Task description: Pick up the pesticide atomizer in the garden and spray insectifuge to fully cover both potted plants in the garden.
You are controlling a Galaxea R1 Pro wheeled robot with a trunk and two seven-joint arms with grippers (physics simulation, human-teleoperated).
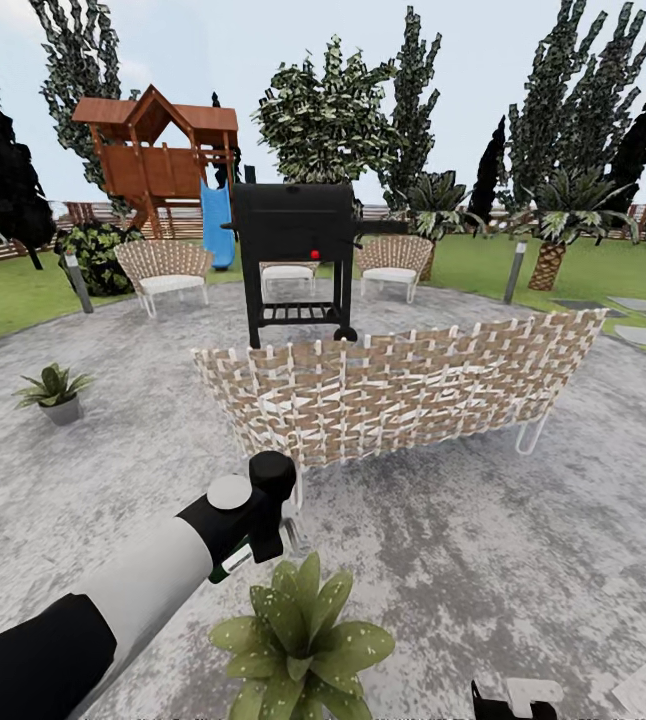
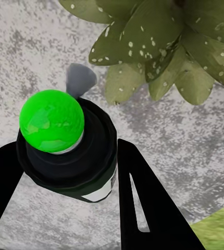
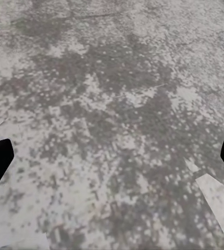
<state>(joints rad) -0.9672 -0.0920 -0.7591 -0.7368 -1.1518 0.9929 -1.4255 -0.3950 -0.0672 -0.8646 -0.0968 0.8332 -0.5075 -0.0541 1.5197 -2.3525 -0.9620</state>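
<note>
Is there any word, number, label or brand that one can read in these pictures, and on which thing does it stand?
No readable text in any view.
The atomizer in the left tool: a plain green spot, no label.
The grill: a small red dot, no letters.
The near plant: white specks on the leaves, not writing.
The sofa and playhouse: no signs.

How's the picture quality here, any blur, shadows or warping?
Head view: even daylight, faint shadows; the woven sofa bows as from a wide lens. Left wrist view: atomizer and speckled plant crisp. Right wrist view: paving soft and blotchy.
</note>
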